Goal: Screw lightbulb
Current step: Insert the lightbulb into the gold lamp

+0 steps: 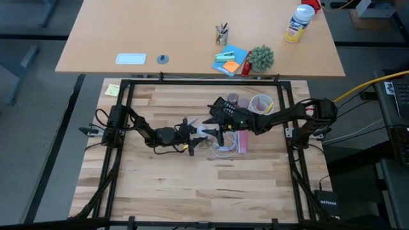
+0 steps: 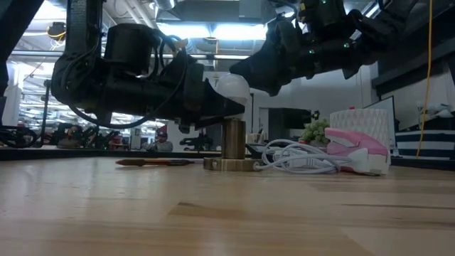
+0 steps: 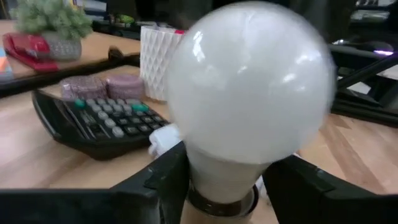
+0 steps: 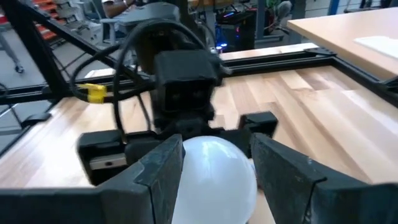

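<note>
we see the lightbulb (image 3: 249, 106) upright at mid-table, its base in the socket (image 2: 233, 139). our left gripper (image 3: 227, 177) is open around its narrow neck; our right gripper (image 4: 214, 163) brackets the frosted dome, fingers close beside it, contact unclear. we judge it light, smooth, slippery and fragile glass, so we would grip gently low on the neck, not squeeze the dome.

A dark calculator (image 3: 93, 124) lies near a white ribbed cup (image 3: 158, 59), beside what look like greyish discs (image 3: 102, 87).
</note>
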